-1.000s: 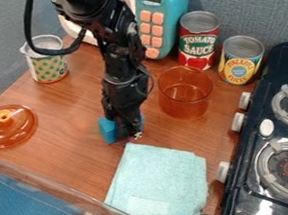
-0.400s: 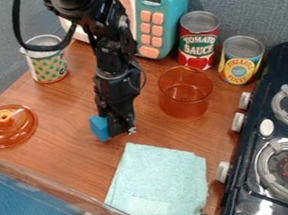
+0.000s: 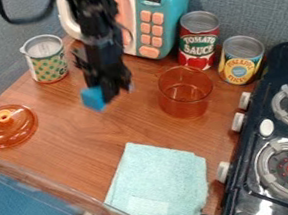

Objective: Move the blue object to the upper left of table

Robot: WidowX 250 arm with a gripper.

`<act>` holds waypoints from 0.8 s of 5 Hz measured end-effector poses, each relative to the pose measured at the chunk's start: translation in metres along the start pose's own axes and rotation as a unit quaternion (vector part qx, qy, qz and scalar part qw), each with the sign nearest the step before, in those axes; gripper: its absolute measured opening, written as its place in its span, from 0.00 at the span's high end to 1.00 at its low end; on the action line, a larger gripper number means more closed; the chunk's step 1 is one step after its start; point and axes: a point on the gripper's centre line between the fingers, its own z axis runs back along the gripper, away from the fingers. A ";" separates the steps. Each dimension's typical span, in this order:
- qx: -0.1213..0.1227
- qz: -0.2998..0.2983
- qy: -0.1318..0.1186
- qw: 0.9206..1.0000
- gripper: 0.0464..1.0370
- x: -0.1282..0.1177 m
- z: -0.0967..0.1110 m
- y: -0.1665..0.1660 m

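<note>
Over brown wood-grain tabletop (image 3: 78,149), black two-finger gripper (image 3: 110,96) pinches small blue block (image 3: 93,99) — block juts view-left, goal likely up-left.

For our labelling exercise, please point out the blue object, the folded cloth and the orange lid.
Blue object (image 3: 93,99): camera view, on its exposed side.
Folded cloth (image 3: 158,178): camera view, near the middle of its upper surface.
Orange lid (image 3: 8,129): camera view, on its domed top below the knob.

blue block (image 3: 94,99) (plain, blocky), partly hidden, between lid and amber pot
</note>
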 end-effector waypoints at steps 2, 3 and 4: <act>-0.022 0.261 -0.040 0.964 0.74 0.035 0.008 0.037; -0.034 0.379 -0.031 0.924 0.74 0.041 -0.008 0.045; -0.043 0.430 -0.013 0.902 0.74 0.043 -0.026 0.043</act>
